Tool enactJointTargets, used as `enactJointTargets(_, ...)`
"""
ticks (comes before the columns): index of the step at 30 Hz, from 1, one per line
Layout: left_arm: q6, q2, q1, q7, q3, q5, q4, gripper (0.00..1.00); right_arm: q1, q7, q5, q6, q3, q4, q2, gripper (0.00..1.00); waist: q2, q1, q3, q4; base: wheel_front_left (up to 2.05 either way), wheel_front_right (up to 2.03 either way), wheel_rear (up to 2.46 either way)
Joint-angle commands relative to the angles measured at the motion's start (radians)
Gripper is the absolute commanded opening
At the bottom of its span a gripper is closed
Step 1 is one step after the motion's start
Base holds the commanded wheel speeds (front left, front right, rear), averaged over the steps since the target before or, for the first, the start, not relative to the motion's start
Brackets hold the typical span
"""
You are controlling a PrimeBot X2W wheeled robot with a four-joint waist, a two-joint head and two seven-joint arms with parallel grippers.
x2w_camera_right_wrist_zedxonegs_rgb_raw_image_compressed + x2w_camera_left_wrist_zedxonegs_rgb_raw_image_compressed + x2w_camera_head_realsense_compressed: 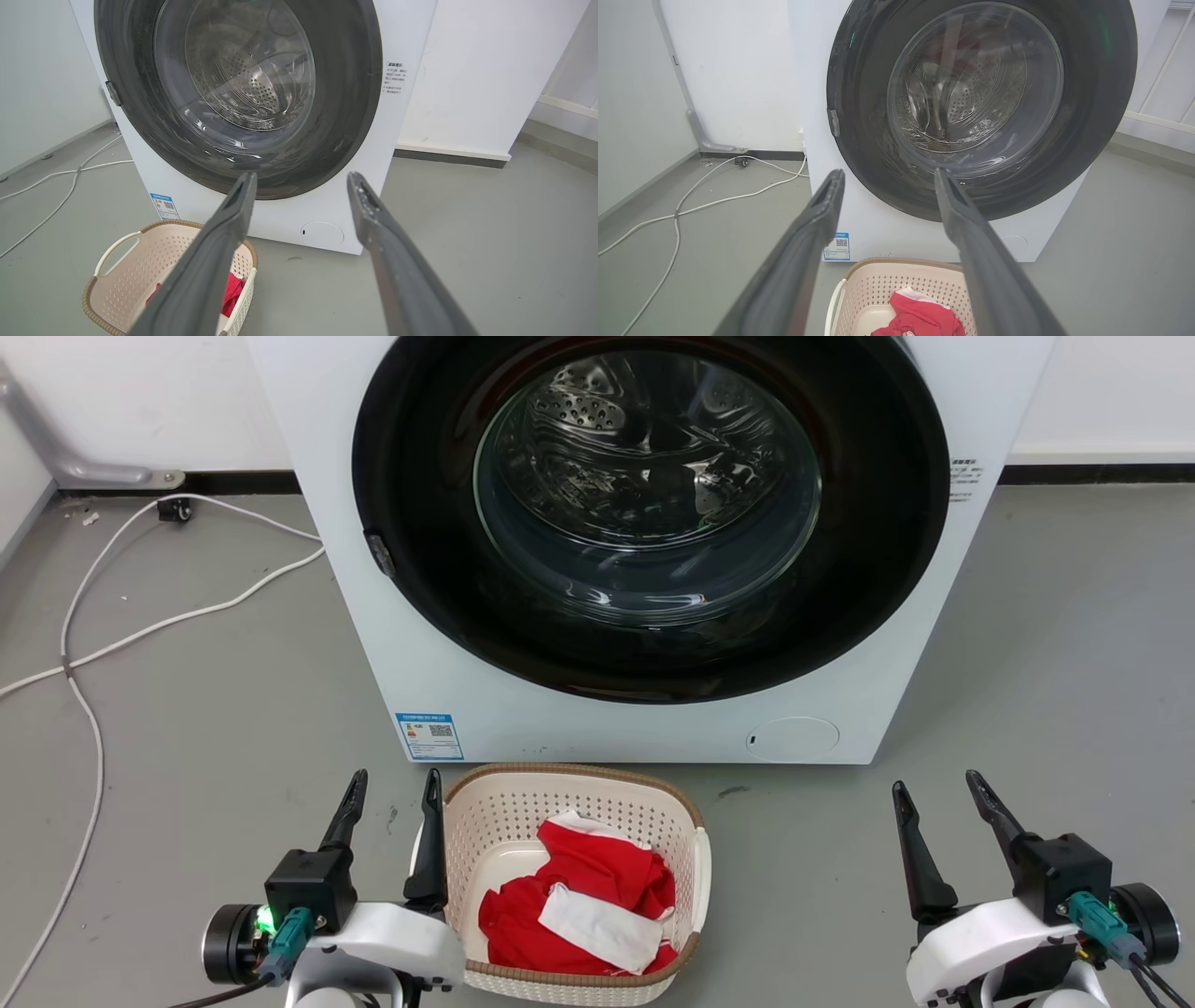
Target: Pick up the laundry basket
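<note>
The laundry basket [504, 821] stands on the grey floor just before the washer, cream with perforated walls and a brown rim. Red and white clothes [583, 896] lie inside it. My left gripper [392, 787] is open beside the basket's left side, its inner finger close to the rim, empty. My right gripper [936, 789] is open and empty well to the right of the basket. The left wrist view has the basket [878, 289] low between the left gripper's fingers [887, 175]. The right wrist view puts the basket [126, 275] at lower left of the right gripper [302, 177].
A white front-loading washer [485, 709] with a dark round glass door stands straight ahead, its door shut. White cables [84, 644] trail over the floor at the left. Bare grey floor [1027, 691] lies to the right of the washer and basket.
</note>
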State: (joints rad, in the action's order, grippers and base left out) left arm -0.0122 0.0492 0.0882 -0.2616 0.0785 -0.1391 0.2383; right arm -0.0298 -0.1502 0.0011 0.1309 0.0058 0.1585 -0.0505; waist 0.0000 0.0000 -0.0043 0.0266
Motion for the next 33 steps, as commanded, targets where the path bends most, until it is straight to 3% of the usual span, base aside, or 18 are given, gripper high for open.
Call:
enactJointTargets(1, 0.000, 0.002, 0.012, -0.005, -0.005, 0.004, 0.004, 1.00, 0.005, -0.004, 0.005, 0.000, 0.002, 0.003, 0.001, 1.00, 0.0000, 0.0000, 0.002, 0.005, 0.00, 0.00, 0.00)
enactJointTargets(17, 0.002, 0.002, 0.049, -0.005, -0.026, -0.013, 0.032, 1.00, -0.062, -0.006, 0.020, 0.000, 0.077, 0.033, 0.001, 1.00, 0.0000, 0.0000, 0.108, 0.085, 0.00, 0.00, 0.00)
enactJointTargets(26, -0.003, 0.001, 0.161, -0.004, -0.029, -0.038, 0.097, 1.00, -0.176, 0.010, 0.004, 0.000, 0.116, 0.102, 0.001, 1.00, 0.0000, 0.0000, 0.277, 0.097, 0.00, 0.00, 0.00)
enactJointTargets(33, -0.033, 0.006, 0.311, -0.004, -0.044, -0.043, 0.249, 1.00, -0.293, 0.027, -0.010, 0.000, 0.134, 0.204, 0.000, 1.00, 0.0000, 0.0000, 0.425, 0.106, 0.00, 0.00, 0.00)
